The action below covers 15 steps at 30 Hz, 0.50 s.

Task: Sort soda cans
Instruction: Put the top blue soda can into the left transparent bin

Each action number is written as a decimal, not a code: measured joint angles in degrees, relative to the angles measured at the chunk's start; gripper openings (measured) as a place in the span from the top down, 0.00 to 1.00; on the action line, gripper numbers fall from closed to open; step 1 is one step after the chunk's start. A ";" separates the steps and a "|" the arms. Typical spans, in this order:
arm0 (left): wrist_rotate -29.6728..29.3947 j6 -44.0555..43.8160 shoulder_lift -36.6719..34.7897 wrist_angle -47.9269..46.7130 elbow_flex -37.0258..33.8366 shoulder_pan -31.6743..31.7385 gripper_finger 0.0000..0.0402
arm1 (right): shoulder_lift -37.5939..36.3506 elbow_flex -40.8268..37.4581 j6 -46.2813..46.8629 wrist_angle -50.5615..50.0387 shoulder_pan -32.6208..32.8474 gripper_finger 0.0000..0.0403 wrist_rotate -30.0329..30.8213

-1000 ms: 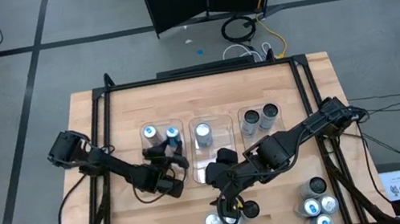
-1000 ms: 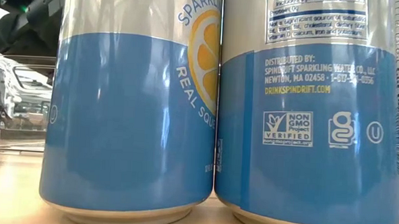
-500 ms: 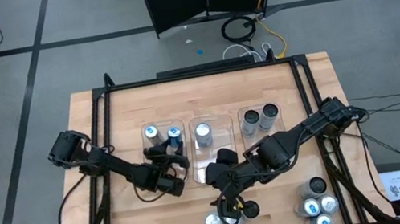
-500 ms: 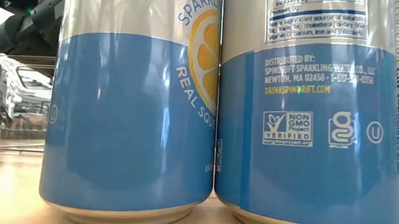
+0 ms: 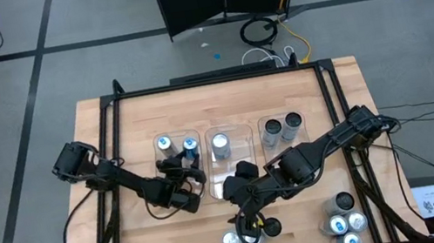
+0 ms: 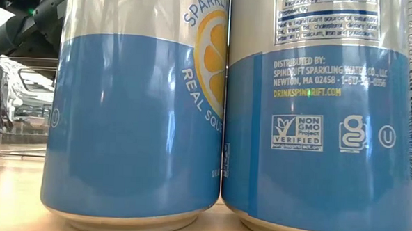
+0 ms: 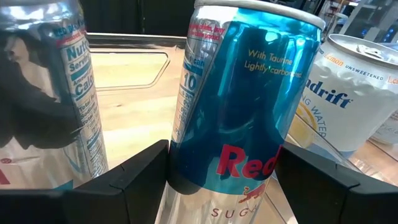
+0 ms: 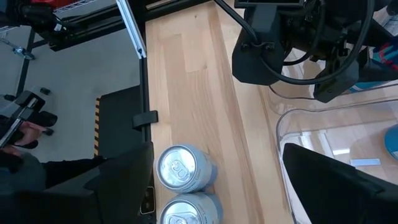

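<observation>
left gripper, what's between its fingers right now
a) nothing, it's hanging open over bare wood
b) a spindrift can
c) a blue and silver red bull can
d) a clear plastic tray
c: in the left wrist view the left gripper has its two dark fingers on either side of the blue and silver Red Bull can, against its sides.

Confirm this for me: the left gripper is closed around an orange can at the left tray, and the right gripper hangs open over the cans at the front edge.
Not quite. The can between the left gripper's fingers is blue and silver, not orange, as the left wrist view shows. The rest stands: it is at the left tray, and the right gripper hangs open over the cans at the front edge.
</observation>
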 joint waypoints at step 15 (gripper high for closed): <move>1.75 -0.47 -0.04 0.22 -0.01 0.04 0.08 | 0.00 0.00 0.00 0.00 0.00 0.13 -0.02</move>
